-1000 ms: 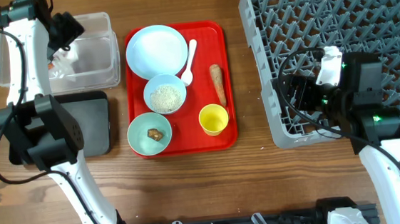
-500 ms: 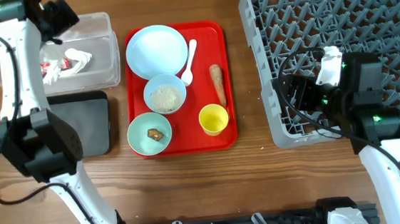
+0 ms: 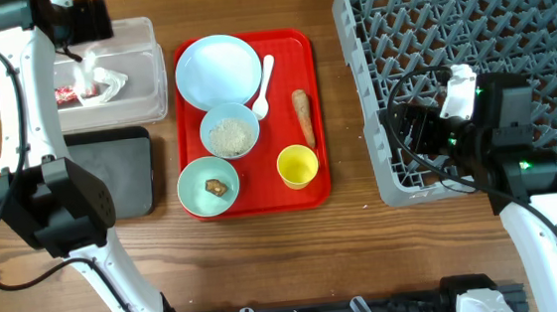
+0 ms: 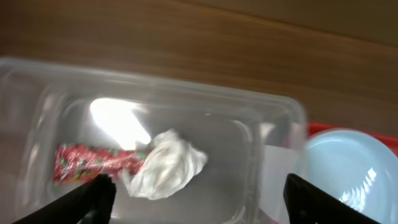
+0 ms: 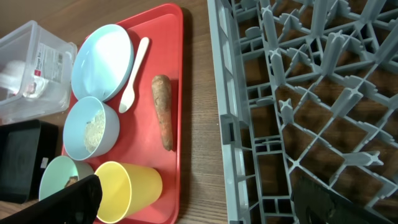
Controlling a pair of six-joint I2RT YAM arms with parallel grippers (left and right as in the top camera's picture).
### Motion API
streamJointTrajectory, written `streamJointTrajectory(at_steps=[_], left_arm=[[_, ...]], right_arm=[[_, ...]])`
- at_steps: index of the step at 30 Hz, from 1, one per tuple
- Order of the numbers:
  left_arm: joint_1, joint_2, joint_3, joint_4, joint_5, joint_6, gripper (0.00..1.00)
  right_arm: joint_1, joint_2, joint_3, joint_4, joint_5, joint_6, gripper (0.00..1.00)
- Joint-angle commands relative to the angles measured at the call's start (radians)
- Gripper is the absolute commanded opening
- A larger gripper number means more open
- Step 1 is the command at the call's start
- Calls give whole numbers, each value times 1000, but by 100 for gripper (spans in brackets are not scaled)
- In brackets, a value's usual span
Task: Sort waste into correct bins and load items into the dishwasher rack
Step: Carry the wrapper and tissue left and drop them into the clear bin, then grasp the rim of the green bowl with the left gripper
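Observation:
My left gripper (image 3: 89, 19) is open and empty over the far edge of the clear tub (image 3: 148, 82). A red-and-white wrapper (image 4: 93, 163) and a crumpled tissue (image 4: 168, 165) lie in the tub. On the red tray (image 3: 311, 188) are the pale blue plate (image 3: 217, 69), white spoon (image 3: 263, 85), carrot stick (image 3: 302, 116), light blue bowl with rice grains (image 3: 229, 132), mint bowl with a brown lump (image 3: 208, 186) and yellow cup (image 3: 297, 165). My right gripper (image 3: 406, 131) is open and empty at the near left corner of the grey rack (image 3: 467, 21).
The black tray (image 3: 126, 173) lies just in front of the tub, left of the red tray. A strip of bare wood separates the red tray from the rack (image 5: 224, 124). The yellow cup (image 5: 127, 186) stands nearest my right gripper (image 5: 196, 199).
My left gripper has drawn back from inside the tub to its far edge, and the tissue now lies uncovered beside the wrapper. The right arm has not moved.

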State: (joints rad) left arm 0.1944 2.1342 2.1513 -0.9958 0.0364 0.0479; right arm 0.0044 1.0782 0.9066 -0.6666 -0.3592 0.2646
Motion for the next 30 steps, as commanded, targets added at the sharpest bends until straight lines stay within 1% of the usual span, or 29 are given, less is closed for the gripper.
streamJointTrajectory(at_steps=[1,2,3,5,7,10,12,17,19,23,27,28,29,30], left_arm=[[8,3,9,-64,-220,-488,99],[8,3,9,-57,-143,-467,99],[8,3,9,-46,-43,-417,99],[8,2,9,-32,172,-261,99],[-2,-4,9,-34,304,-148,99],[-26,-21,9,-58,311,-130,99],[-45,-44,9,-98,311,-130,96],[-98,-133,9,-238,309,-133,95],[-119,-164,9,-294,282,-129,95],[-149,-208,9,-445,180,-126,94],[-166,-217,9,-617,175,-126,88],[-180,-217,6,-665,175,-126,84],[-189,-217,3,-681,175,-126,82],[-203,-219,-3,-689,175,-126,79]], right_arm=[[5,7,19,0,-16,0,100],[5,7,19,0,-16,0,100],[5,7,19,-1,-16,0,100],[5,6,19,-2,-16,0,100],[5,6,19,-5,-16,0,100],[5,6,19,-4,-16,0,100],[5,7,19,-4,-16,0,100],[5,6,19,-4,-16,-3,100],[5,6,19,-4,-16,-3,100],[5,7,19,-4,-16,-3,100],[5,7,19,-5,-16,-3,100],[5,7,19,-5,-16,-3,100],[5,7,19,-4,-16,-3,100],[5,7,19,-4,-16,-3,100]])
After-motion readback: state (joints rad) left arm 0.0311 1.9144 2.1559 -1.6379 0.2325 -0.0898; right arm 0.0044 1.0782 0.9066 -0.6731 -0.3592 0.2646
